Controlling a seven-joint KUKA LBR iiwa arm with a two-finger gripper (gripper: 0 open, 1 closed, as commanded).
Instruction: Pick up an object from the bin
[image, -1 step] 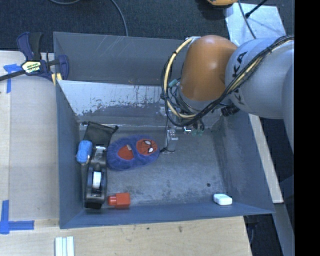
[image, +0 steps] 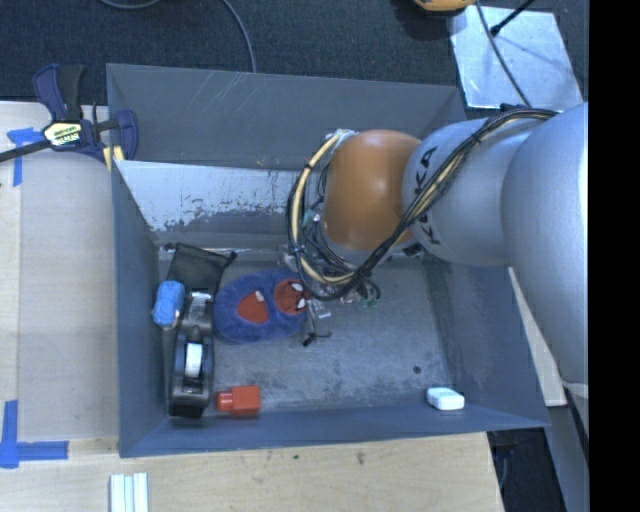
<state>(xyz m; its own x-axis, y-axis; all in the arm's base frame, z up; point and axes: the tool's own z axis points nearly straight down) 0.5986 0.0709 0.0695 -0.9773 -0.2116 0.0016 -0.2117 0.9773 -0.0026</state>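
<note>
grey bin (image: 400, 350) floor, mostly bare. end effector (image: 314, 326), open or closed i can't tell; just left of it a blue plush toy (image: 245, 310). an off-centre pinch could slip off.

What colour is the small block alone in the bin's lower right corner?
The block is white, in the camera view.

Down the left side of the bin (image: 400, 345) lies a black tape dispenser (image: 192, 345), stretched lengthwise along the wall. A blue cylinder (image: 167, 303) sits against its upper left edge. A red block (image: 238, 401) rests just beside its lower end. And over in the front right corner, a white piece (image: 445, 399), well apart from the rest.
</note>
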